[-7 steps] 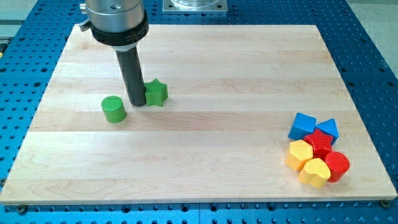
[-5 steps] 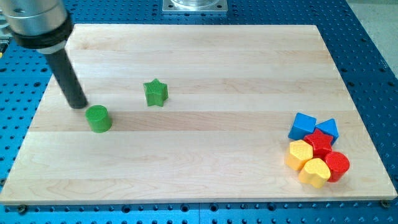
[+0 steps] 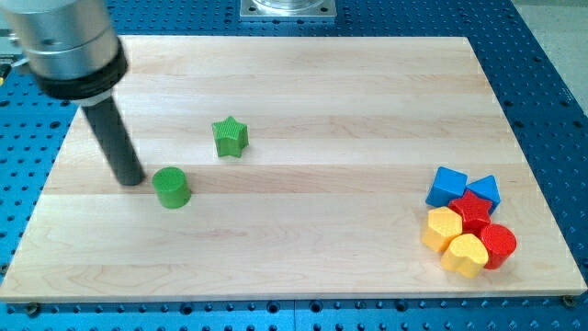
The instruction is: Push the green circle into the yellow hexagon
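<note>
My tip [image 3: 131, 179] is resting on the table [image 3: 303, 83] at the left, just beside the green circle [image 3: 171, 187] on its left side; whether the two are touching is not clear. The arm is carrying no pincer, only the dark rod, so nothing is being grasped. The green star [image 3: 230, 137] is sitting farther back and to the right of the circle, apart from it. The yellow hexagon [image 3: 442, 227] is lying well apart, near the right near corner, packed in a cluster with a yellow heart [image 3: 465, 255], a red star [image 3: 473, 209], a red circle [image 3: 499, 245], a blue block [image 3: 447, 185] and a blue triangle [image 3: 486, 191].
</note>
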### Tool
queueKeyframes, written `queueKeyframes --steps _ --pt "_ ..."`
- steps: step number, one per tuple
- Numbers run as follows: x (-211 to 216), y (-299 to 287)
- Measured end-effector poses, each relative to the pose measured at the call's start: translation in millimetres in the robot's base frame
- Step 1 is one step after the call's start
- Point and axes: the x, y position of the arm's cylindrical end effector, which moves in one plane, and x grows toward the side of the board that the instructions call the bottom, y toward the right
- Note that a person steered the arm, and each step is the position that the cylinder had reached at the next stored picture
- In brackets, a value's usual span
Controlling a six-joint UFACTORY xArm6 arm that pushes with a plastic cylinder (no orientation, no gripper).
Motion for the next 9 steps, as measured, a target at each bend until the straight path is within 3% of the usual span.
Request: queueKeyframes --steps 2,3,4,5,6,7,8,9 --pt "26.4 184.3" --pt "28.9 144.7" --pt "56.1 166.7" --pt "58.2 261.6" --pt "58.2 309.5" --pt "62.0 254.3" --pt "35.2 144.6" --pt "-29.8 65.5"
